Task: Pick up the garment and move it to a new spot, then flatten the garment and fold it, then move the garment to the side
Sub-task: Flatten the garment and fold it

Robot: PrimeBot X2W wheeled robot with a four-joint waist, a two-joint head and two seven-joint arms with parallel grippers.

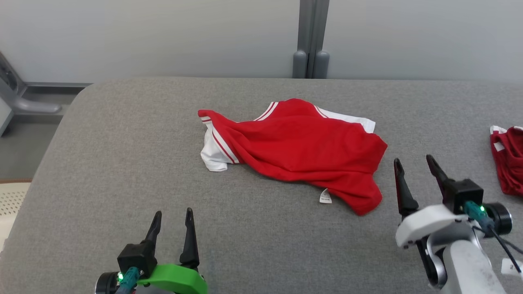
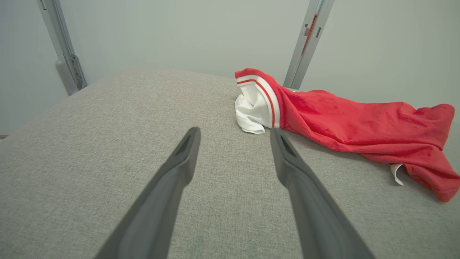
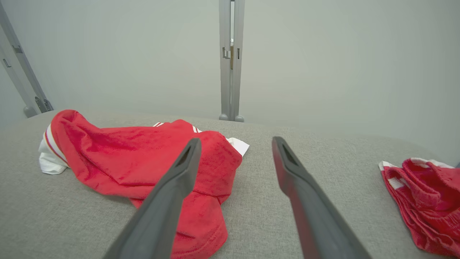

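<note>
Head: I see the garment (image 1: 294, 143) crumpled mid-table (image 1: 122, 163), nothing lifted, flattened or folded yet; left gripper (image 1: 173, 211) well short of it, right gripper (image 1: 412, 158) just beside its hem, both spread, empty | Left wrist: garment's folds hide its shape | Right wrist: second red cloth (image 3: 424, 201) right of garment, cut off at frame edge

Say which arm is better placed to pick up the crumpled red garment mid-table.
Probably the right: the right claw stands open just beside a corner of the red garment, while the left claw is open but farther from the cloth.
</note>
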